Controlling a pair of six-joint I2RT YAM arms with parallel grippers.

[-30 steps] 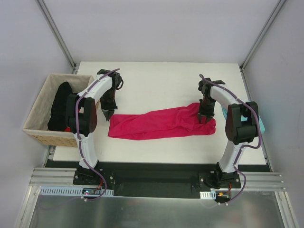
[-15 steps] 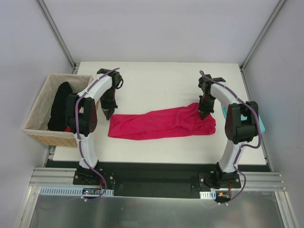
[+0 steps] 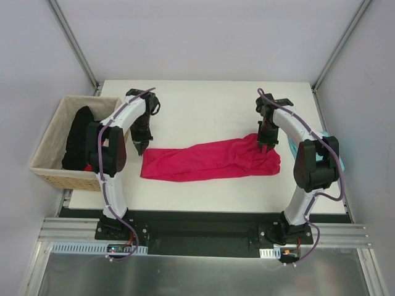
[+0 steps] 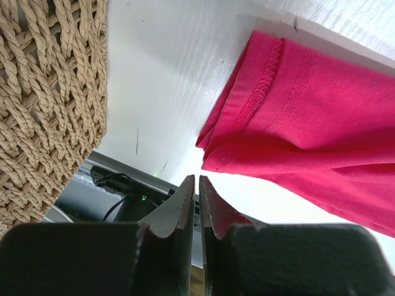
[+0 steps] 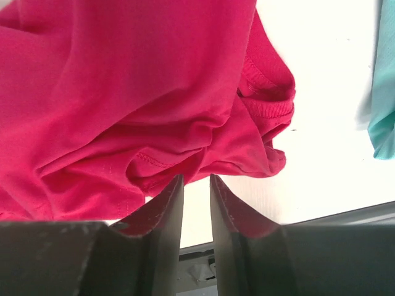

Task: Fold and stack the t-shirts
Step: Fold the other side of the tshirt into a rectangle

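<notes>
A: Left pincer point(image 4: 197, 179)?
B: Closed. The 2 fingers all but meet, nothing between them. It points down at the bare table point(image 3: 203, 111), just off the left end of the pink shirt point(image 3: 210, 159), on the basket side. Clear of the cloth.
A: Right pincer point(image 5: 196, 177)?
B: Slightly open. Narrow gap, white table showing through it, nothing gripped. From above, the tips sit over the far right end of the pink shirt, near a thick ribbed edge; collar or cuff, cannot tell which. Touching the cloth or just above it: cannot tell.
A: How does the pink shirt lie?
B: 1 long folded band, flat on the table, running left to right between the 2 arms. Stitched hem at the left end, layers lying one on another there. Right end bunched and creased.
A: The other shirt?
B: Teal shirt point(image 5: 384, 92), only an edge seen in the right wrist view. It is at the right side of the table, beside the pink shirt's bunched end, a strip of bare table between them. From above the right arm hides most of it.
A: Further out?
B: Wicker basket point(image 3: 52, 176) left of the white table top, just beside the left arm. Dark cloth point(image 3: 77, 142) heaped inside
</notes>
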